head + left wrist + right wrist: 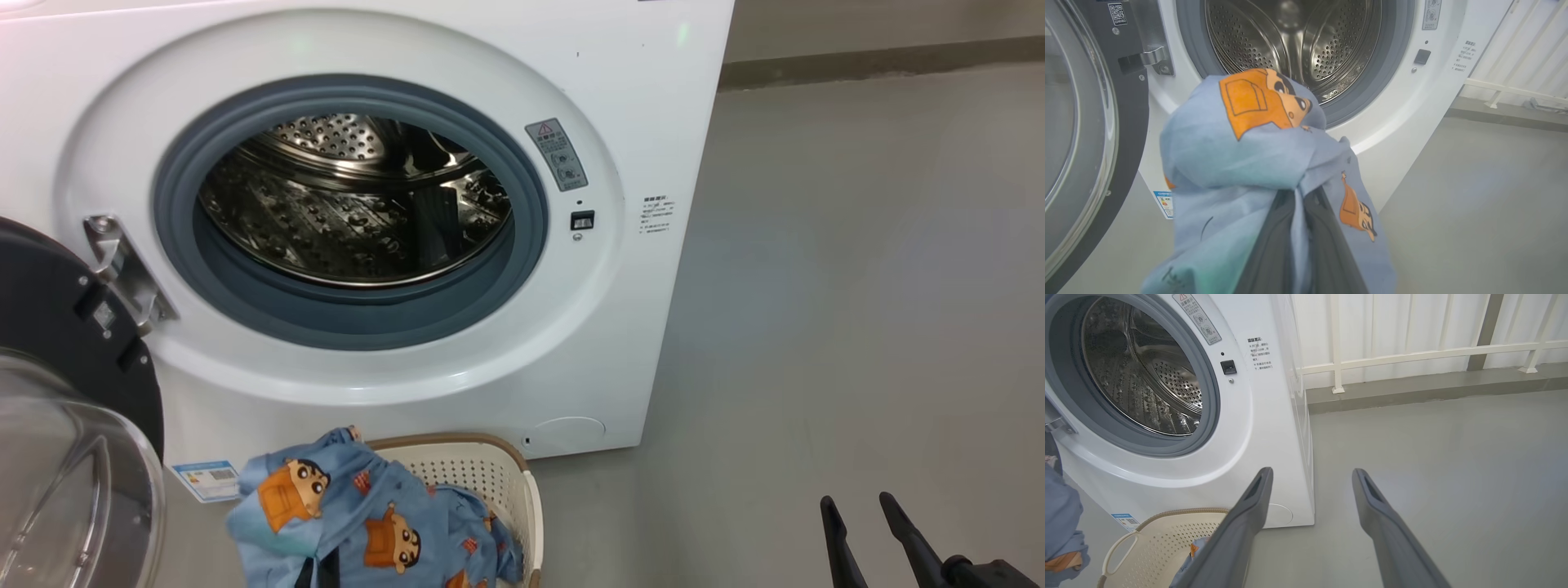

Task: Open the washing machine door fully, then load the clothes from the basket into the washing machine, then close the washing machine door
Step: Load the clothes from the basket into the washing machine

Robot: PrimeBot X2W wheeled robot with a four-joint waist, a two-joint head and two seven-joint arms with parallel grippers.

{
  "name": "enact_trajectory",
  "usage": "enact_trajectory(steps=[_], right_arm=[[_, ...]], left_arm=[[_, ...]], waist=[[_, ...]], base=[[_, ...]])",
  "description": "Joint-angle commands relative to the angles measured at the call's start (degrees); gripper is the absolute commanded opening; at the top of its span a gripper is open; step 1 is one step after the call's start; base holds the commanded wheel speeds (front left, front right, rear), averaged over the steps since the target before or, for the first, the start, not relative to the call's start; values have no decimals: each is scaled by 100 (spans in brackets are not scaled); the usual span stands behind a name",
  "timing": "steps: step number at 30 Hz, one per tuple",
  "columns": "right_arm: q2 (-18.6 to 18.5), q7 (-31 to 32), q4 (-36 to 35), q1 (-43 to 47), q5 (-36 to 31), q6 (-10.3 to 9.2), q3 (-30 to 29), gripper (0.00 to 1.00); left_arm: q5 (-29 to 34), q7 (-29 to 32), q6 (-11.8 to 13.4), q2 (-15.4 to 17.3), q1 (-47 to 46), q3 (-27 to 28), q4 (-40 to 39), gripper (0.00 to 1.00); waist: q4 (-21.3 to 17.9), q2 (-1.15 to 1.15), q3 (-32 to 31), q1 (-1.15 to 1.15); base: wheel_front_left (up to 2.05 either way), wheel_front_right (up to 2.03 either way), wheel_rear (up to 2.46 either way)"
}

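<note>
The washing machine (653,122) stands with its steel drum (351,204) exposed. The washing machine door (49,327) is swung wide open at the left, glass bowl facing out. Below the drum sits the basket (490,465), with the clothes (351,523) bunched up over its left side. My left gripper (322,572) is shut on the clothes (1241,155), holding them raised in front of the drum mouth. Its dark fingers (1274,253) are mostly wrapped in cloth. My right gripper (865,523) stays open and empty, over the floor right of the basket (1167,539).
Bare grey floor (857,286) stretches to the right of the machine. A low kerb (882,61) and a white railing (1412,355) run behind it. A blue label sticker (208,479) sits low on the machine front. More blue cloth (1186,559) lies inside the basket.
</note>
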Motion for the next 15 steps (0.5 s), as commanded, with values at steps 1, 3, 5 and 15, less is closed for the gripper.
enact_trajectory(steps=[1, 3, 5, 15], right_arm=[[-46, -68, -137, -165, -52, 56, 162, 100], [-23, -68, -124, -176, -28, 56, 174, 100], [-1, -68, -116, -194, -4, 56, 189, 100], [99, -68, -89, -513, 96, 56, 275, 100]], left_arm=[[7, -79, 36, 16, -342, 154, -104, 0], [-52, -79, 84, 16, -481, 132, -9, 0], [-105, -79, 145, 16, -630, 108, 79, 0], [-72, -79, 226, 47, -1726, 167, 731, 0]], waist=[[-51, 0, 65, 0], [-90, 0, 109, 0], [-142, 0, 163, 0], [-480, 0, 700, 0]], base=[[0, 0, 0], [0, 0, 0], [0, 0, 0], [0, 0, 0]])
